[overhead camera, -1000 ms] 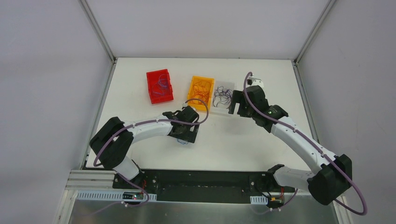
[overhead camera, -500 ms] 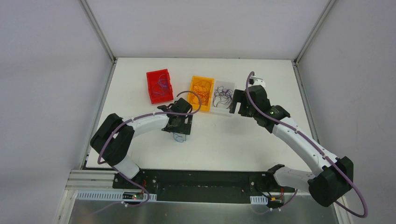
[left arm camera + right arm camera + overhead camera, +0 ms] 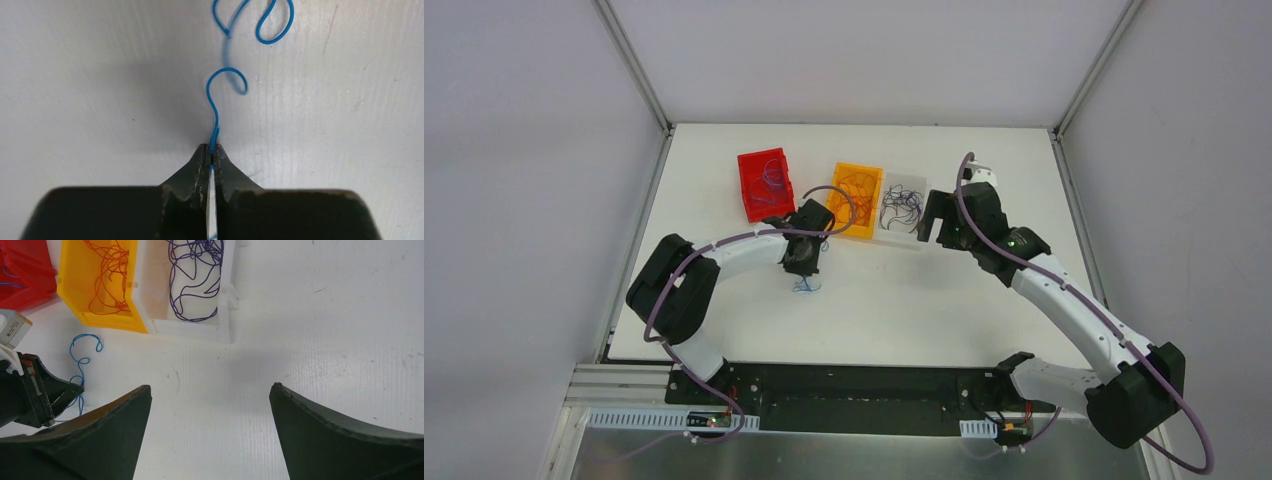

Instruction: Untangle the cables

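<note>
— Above, where was the blue wire (image 3: 805,287)?
— On the bench (image 3: 904,300), just under the left tool (image 3: 804,268), near the red bin (image 3: 744,190).
— Left wrist?
— Tool pinched shut on that wire's middle.
— Right wrist?
— Right tool (image 3: 210,386) gaped wide, empty, before the white bin (image 3: 185,326).

The bench (image 3: 904,310) is plain white. At the upper left of the right wrist view are a red bin (image 3: 25,287), a yellow bin (image 3: 112,320) with orange wires (image 3: 112,270), and a white bin (image 3: 187,329) with dark purple wires (image 3: 200,252). The blue wire (image 3: 215,107) is bright. The left gripper (image 3: 211,149) and right gripper (image 3: 210,390) are black.
</note>
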Motion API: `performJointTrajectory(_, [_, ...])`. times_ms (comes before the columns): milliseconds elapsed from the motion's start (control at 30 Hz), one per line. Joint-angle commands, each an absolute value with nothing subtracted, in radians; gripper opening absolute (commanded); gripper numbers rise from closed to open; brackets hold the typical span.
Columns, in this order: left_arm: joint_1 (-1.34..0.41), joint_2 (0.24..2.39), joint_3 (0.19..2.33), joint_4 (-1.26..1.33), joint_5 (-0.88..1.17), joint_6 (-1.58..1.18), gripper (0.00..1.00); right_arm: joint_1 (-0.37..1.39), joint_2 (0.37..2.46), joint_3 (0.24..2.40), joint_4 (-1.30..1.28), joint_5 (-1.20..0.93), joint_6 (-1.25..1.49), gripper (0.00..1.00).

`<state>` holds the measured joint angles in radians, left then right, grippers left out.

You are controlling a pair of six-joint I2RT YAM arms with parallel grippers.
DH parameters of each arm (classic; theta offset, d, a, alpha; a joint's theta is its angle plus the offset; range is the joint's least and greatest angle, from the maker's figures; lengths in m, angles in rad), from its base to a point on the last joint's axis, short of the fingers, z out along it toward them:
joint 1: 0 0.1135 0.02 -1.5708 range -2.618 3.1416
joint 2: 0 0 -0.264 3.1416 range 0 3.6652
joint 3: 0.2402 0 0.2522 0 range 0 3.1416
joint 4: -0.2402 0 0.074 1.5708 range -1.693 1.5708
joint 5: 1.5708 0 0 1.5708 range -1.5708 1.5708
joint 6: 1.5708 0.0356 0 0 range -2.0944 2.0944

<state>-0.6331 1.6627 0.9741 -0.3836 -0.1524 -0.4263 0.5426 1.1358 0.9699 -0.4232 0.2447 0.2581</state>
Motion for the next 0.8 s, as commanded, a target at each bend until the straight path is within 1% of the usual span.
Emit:
performJointTrajectory(0, [-0.629,1.646,0.961,-0.411,-0.131,-0.423,0.0,0.531,1.104,0.988,-0.42,0.235,0.263,0.92])
performJointTrajectory(167, [-0.625,1.546,1.008,-0.469,-0.183,-0.42,0.0,0.528,1.114,0.992,-0.419,0.222,0.265,0.91])
performJointTrajectory(367, [-0.551,1.491,1.233,-0.633,-0.257,-0.356,0.0,0.524,1.121,0.997,-0.415,0.202,0.271,0.91])
performJointTrajectory(600, [-0.426,1.513,1.391,-0.686,-0.283,-0.3,0.0,0.521,1.104,0.99,-0.411,0.185,0.279,0.91])
performJointTrajectory(767, [-0.341,1.574,1.487,-0.686,-0.268,-0.287,0.0,0.52,1.089,0.982,-0.403,0.165,0.282,0.91])
